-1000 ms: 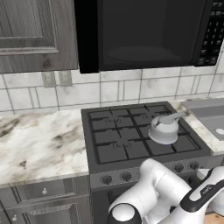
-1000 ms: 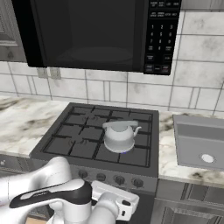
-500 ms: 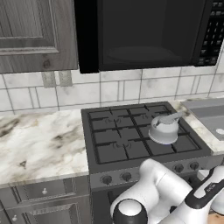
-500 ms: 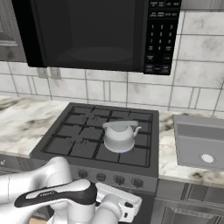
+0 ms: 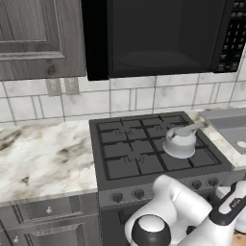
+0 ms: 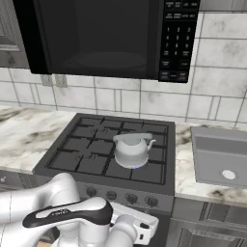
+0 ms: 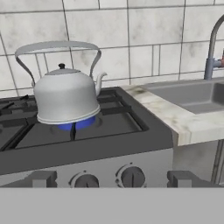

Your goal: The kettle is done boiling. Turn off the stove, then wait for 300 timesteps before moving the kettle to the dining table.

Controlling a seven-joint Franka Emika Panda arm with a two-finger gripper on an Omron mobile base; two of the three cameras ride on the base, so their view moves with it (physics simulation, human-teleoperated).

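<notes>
One kettle (image 5: 179,141), silver-grey, dome-shaped, with an arched handle and a short spout, sits on the front right burner of the stove (image 5: 144,149); seen from the hand camera, a blue flame shows under its base, so that burner is lit. One stove, black, with dark grates across its top; the grates divide into a grid of squares, exact burner count not clear. Knobs along the front panel: two round ones (image 7: 132,177) are plain in the hand view, and the base views show about five in a row (image 6: 131,198), small and hard to count exactly. One black microwave (image 6: 101,36) hangs above the stove; its keypad has rows of white markings, too small to read. One sink basin (image 6: 219,157) is set in the marble counter (image 5: 43,156) to the right of the stove, with one faucet (image 7: 213,48) behind it. Two wall outlets (image 5: 62,86) sit on the tile backsplash left of the microwave. One grey cabinet door (image 5: 33,36) upper left. The white arm is folded low in front of the stove; a dark band on it carries small white lettering, unreadable. Gripper: fingers not distinguishable in the pictures; its jaws stand fully spread and it grasps nothing, facing the knob row from just in front.
</notes>
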